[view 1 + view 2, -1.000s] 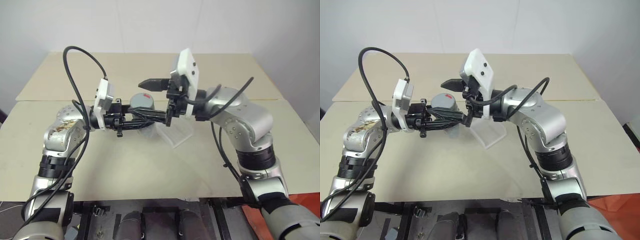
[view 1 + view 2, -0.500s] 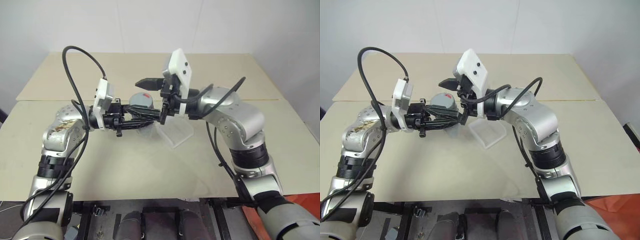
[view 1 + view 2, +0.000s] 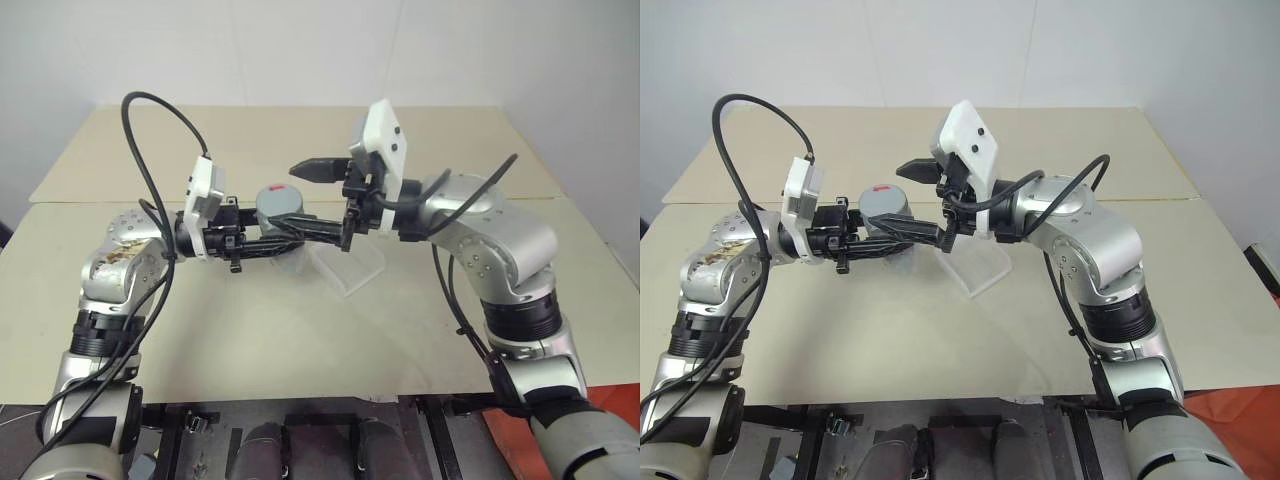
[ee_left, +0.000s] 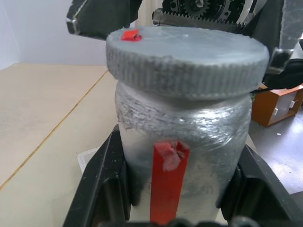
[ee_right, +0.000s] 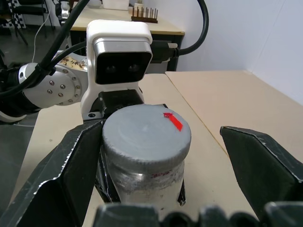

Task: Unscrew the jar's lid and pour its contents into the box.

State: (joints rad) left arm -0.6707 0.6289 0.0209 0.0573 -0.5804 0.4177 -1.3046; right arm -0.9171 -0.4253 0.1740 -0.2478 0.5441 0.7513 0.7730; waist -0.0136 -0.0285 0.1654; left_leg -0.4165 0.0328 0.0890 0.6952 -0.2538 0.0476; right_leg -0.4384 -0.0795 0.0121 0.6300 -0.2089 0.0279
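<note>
**Jar held upright above the table, lid still on**

The beige table [image 3: 300, 340] spreads below both arms. Above it, the left gripper [image 3: 300, 228] reaches in from the robot's left, its two black fingers [image 4: 102, 179] clamped against the sides of the jar [image 4: 182, 151], which stands upright and clear of the tabletop. A red strip runs down the jar's wall between those fingers. The grey lid [image 5: 147, 130], marked with a small red tab, sits on the jar's mouth. The right gripper [image 3: 330, 200] comes from the opposite side with its fingers spread wide, one on each side of the lid and seemingly not touching it, though the near finger's gap is hard to judge. Below and to the right of the jar, the clear box [image 3: 350, 268] rests on the table. The contents cannot be made out.
</note>
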